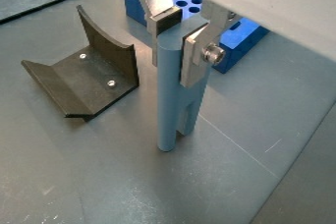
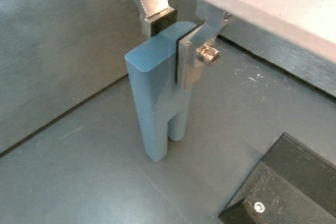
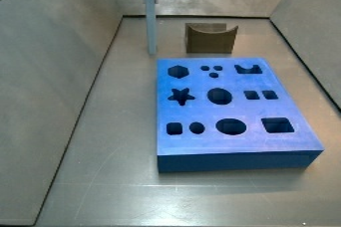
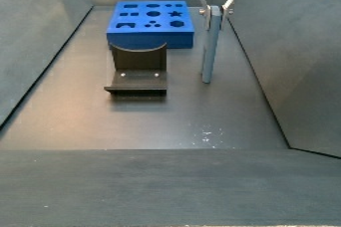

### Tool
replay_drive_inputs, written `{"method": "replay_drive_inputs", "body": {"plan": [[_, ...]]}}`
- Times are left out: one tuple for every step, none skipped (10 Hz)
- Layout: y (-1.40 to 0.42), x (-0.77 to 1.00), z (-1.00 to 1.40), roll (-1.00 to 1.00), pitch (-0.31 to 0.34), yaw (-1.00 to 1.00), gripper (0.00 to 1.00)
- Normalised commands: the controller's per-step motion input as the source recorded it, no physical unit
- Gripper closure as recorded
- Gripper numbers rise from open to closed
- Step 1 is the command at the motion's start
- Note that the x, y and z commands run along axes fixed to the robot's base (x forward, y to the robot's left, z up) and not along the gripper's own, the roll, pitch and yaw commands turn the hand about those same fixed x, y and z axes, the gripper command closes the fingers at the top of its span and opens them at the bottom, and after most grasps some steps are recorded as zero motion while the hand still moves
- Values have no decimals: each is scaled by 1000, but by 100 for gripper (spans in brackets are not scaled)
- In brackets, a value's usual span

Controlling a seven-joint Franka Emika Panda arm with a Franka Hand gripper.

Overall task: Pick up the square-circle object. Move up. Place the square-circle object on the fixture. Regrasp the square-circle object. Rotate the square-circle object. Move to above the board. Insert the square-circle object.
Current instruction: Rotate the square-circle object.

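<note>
The square-circle object (image 1: 178, 100) is a pale grey-blue bar standing upright, square on one side and round on the other. My gripper (image 1: 178, 36) is shut on its top end, one silver finger on each side (image 2: 171, 36). In both side views the bar (image 3: 151, 27) (image 4: 209, 47) hangs straight down from the gripper (image 4: 213, 7), with its lower end at or just above the grey floor. The fixture (image 1: 85, 71) (image 4: 136, 77), a dark notched bracket, stands beside the bar without touching it. The blue board (image 3: 233, 112) (image 4: 151, 22) lies beyond the fixture.
Grey walls enclose the floor on all sides (image 3: 94, 62). The board's corner (image 1: 243, 36) lies close behind the gripper in a wrist view. A corner of the fixture (image 2: 282, 189) shows low in a wrist view.
</note>
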Motion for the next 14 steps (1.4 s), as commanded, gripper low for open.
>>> {"method": "replay_drive_inputs", "body": {"plan": [[11, 1, -310, 35, -13, -53, 100], [11, 0, -310, 35, -13, -52, 100], [11, 0, -310, 35, -13, -52, 100], [12, 0, -310, 35, -13, -52, 100], [11, 1, -310, 35, -13, -52, 100], [0, 0, 0, 35, -13, -52, 0], [0, 0, 1000, 36, -14, -48, 0], [-1, -12, 1000, 33, -3, -47, 0], [-6, -31, 858, 5, 31, -39, 0], [-3, -22, 699, -22, 39, -28, 0], [-3, -9, 472, -61, 54, -20, 0], [-2, 1, 302, -87, 67, -18, 0], [0, 0, 0, -9, 6, 1000, 0], [5, 13, -58, -9, 6, 1000, 0]]}}
